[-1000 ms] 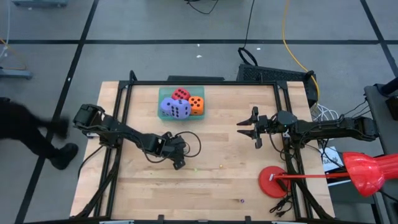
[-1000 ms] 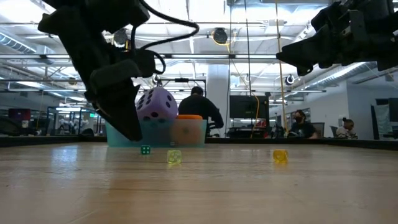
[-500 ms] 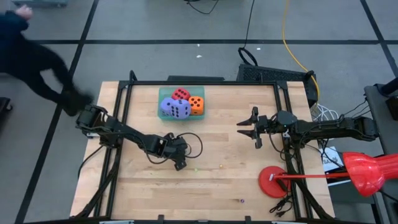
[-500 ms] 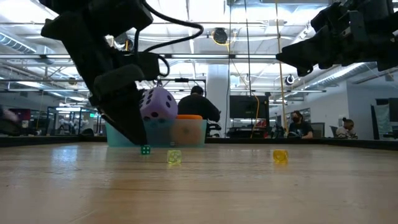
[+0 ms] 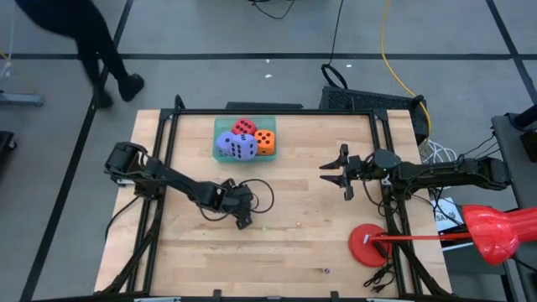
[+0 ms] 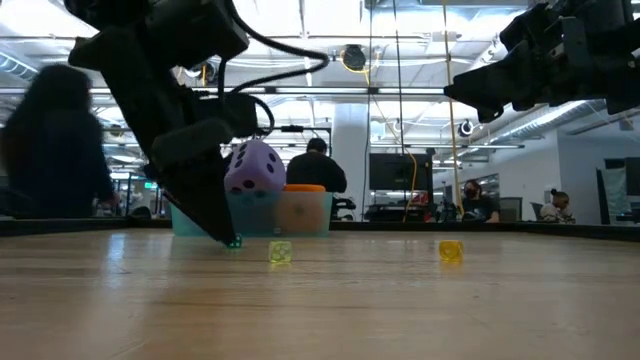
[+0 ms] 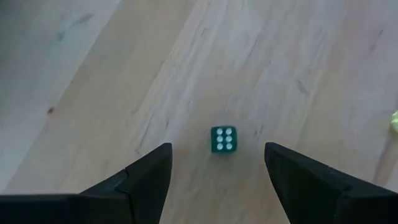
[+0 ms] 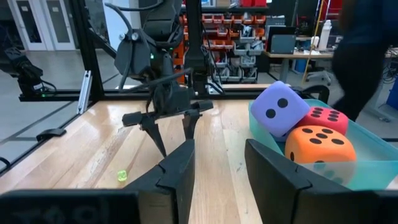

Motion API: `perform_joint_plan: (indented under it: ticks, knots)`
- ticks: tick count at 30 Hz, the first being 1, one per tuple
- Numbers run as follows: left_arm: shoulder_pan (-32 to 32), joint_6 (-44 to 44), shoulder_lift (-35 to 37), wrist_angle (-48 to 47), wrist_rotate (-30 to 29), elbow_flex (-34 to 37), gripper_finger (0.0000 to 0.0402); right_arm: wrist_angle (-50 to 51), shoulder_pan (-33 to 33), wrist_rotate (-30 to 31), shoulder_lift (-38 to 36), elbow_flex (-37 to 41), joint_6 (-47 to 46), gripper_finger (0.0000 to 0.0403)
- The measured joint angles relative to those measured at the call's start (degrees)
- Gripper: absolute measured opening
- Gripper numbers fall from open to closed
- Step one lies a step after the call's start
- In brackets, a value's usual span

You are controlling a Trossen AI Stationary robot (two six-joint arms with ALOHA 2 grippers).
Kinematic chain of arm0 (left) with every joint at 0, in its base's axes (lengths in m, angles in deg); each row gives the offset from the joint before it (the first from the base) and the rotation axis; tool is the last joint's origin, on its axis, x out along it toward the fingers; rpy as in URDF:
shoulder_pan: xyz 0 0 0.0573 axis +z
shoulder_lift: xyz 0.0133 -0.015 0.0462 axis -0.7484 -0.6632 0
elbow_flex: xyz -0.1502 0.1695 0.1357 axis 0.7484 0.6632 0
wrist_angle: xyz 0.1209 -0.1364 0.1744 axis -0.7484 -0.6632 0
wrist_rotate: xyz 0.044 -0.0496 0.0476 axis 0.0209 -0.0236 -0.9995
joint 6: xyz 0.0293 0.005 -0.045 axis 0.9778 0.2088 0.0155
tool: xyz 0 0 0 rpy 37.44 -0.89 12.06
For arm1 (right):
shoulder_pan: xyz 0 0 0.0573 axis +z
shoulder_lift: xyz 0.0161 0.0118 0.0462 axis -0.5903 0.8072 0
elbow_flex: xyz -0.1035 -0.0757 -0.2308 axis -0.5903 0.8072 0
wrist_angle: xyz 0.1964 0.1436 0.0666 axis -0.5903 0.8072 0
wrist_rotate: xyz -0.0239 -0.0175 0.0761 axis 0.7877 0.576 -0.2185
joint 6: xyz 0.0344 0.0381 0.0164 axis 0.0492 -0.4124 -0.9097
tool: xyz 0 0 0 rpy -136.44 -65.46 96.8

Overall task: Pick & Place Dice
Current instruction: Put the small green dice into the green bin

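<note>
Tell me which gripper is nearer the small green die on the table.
Left. The left gripper hangs right over the small green die, open fingers either side. The right gripper waits across the table, well away.

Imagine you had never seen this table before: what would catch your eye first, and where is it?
First, the teal tray at the table's far edge, piled with big soft dice: purple, red and orange. Next, the left end effector, fingers open, poised over a tiny green die near the table's middle. The right end effector waits at the right side.
</note>
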Motion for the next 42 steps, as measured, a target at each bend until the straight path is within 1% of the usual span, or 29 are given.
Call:
perform_joint_plan:
  ticks: [8, 30, 32, 34, 42]
  knots:
    - [0.0, 1.0, -1.6, 3.0, 1.5, 0.0, 0.0267, 0.0, 0.0, 0.0, 0.0, 0.0, 0.0, 0.013]
    - [1.0, -0.2, -1.7, 2.8, 1.8, -0.1, 0.0265, 0.0, 0.0, 0.0, 0.0, 0.0, 0.0, 0.013]
    - [1.0, -0.2, -1.7, 2.7, 1.8, -0.1, 0.0256, 0.0, 0.0, 0.0, 0.0, 0.0, 0.0, 0.013]
    - [1.1, 0.0, -1.7, 2.6, 1.8, -0.1, 0.0239, 0.0, 0.0, 0.0, 0.0, 0.0, 0.0, 0.013]
    - [1.6, 0.2, -1.7, 2.3, 1.6, 0.0, 0.014, 0.0, 0.0, 0.0, 0.0, 0.0, 0.0, 0.013]
